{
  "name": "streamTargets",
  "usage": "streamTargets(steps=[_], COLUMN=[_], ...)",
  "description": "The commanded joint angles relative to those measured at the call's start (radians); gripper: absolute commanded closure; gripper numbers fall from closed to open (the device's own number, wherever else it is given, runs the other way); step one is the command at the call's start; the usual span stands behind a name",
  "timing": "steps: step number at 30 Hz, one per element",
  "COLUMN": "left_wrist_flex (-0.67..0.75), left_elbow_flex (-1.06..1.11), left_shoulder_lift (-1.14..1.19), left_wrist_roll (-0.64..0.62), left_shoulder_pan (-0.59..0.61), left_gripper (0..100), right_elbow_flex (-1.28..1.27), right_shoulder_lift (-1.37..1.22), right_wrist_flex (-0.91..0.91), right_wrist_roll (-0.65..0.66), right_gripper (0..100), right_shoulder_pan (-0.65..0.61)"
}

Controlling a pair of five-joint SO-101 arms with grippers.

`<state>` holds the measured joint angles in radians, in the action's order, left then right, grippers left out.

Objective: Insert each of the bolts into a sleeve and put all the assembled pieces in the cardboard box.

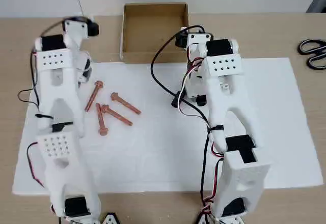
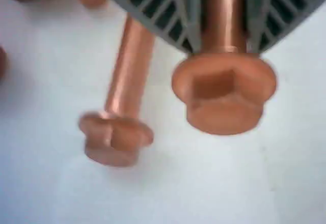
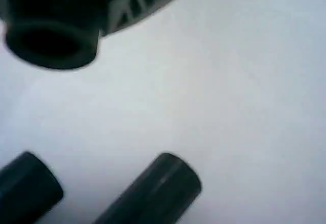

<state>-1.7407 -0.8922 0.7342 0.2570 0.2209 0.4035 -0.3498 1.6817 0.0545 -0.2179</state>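
Counter sheet (image 1: 168, 152), early stage: one bolt (image 2: 224, 89) was gripped by the left pincer (image 2: 223, 25), one sleeve (image 3: 51, 40) by the right pincer (image 3: 86, 10), four bolts (image 1: 116, 115) were seen loose, and the cardboard box (image 1: 154, 57) was judged unfilled.

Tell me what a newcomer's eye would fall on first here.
First comes the copper bolt clamped in the left gripper, head outward over the white sheet, with loose bolts lying beside that arm. Next is the black sleeve held in the right gripper, above two more sleeves on the sheet. The cardboard box sits empty at the table's far edge, between the arms.
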Motion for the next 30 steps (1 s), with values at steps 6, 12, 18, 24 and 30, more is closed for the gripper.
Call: streamTargets(steps=[6,12,18,24,30], left_wrist_flex=[-0.014,-0.012,-0.009,0.104,0.278], left_elbow_flex=[0.162,0.312,0.453,0.616,0.928], left_shoulder_lift=[-0.542,-0.862,-1.106,-1.330,-1.542], left_wrist_roll=[-0.002,-0.003,-0.087,-0.196,-0.226], left_shoulder_pan=[-0.057,-0.084,-0.086,-0.086,-0.133], left_gripper=[100,100,100,100,100], right_elbow_flex=[0.058,0.058,-0.005,-0.204,-0.497], right_shoulder_lift=[0.031,0.236,0.498,0.740,0.932], right_wrist_flex=[0.010,0.016,0.027,-0.015,-0.225], right_wrist_roll=[0.009,0.009,0.009,0.005,0.009], right_gripper=[99.1,99.1,99.1,99.1,99.1], right_shoulder_pan=[-0.038,-0.093,-0.153,-0.188,-0.186])
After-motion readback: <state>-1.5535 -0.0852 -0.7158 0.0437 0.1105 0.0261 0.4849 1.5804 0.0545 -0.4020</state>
